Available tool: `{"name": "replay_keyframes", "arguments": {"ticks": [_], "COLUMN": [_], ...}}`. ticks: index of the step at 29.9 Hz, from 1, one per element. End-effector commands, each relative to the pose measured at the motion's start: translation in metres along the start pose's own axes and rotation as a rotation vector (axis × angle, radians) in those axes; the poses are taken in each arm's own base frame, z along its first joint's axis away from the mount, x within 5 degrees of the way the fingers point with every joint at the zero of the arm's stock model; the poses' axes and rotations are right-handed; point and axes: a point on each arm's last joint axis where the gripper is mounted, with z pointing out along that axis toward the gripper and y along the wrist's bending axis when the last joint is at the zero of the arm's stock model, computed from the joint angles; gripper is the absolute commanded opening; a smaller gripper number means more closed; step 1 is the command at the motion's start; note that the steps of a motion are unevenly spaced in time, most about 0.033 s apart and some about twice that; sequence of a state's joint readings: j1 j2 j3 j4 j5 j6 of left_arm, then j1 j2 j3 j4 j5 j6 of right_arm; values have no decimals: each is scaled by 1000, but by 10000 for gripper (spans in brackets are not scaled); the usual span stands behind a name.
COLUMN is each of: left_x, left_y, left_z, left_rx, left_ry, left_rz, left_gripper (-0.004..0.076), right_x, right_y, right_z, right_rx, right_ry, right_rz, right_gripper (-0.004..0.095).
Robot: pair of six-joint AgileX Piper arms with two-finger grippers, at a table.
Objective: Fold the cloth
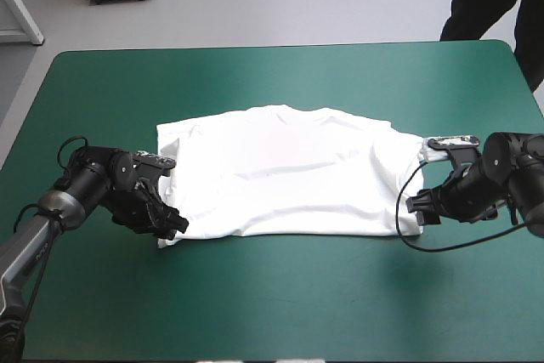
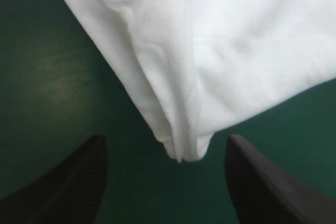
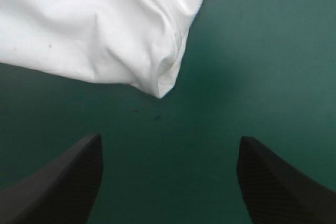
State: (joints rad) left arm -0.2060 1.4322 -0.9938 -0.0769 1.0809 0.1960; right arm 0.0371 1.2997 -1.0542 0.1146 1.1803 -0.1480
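The T-shirt is seen lying flat on the teal-green table, about midway between the far and near edges and roughly centred between the left and right edges, with its longer side running left to right. Its near edge is fairly straight, while its far edge is gently bowed toward the table's far edge. Only shallow wrinkles are shown across its surface. The left gripper is placed low over the cover at the T-shirt's near-left corner. The right gripper is placed at its near-right corner, toward the table's right edge. In the left wrist view the black fingers are held wide apart. The rounded corner of the T-shirt, where more than one layer is seen stacked along the edge, is pointed into the gap between them without being touched by either, so nothing is gripped. In the right wrist view the fingers are likewise spread open. A pointed, slightly puckered corner of the T-shirt is seen a little ahead of the gap, with bare cover between it and the fingertips. Whether either gripper is touching the cover cannot be told.
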Motion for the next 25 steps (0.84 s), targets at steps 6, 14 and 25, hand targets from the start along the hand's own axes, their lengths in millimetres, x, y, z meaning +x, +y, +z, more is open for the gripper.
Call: {"name": "replay_keyframes", "arguments": {"ticks": [6, 14, 25], "left_x": [-7, -14, -22], "left_y": [-1, 0, -4], "left_z": [-3, 25, 52], "left_rx": [8, 42, 135], "left_ry": [-52, 14, 78], "left_rz": [-10, -34, -81], "left_gripper": [472, 471, 314], "right_x": [29, 28, 13], "right_y": [1, 2, 4], "right_z": [2, 1, 25], "right_rx": [27, 17, 30], "right_ry": [-67, -92, -39], "right_rz": [4, 9, -28], "right_gripper": [672, 672, 672]}}
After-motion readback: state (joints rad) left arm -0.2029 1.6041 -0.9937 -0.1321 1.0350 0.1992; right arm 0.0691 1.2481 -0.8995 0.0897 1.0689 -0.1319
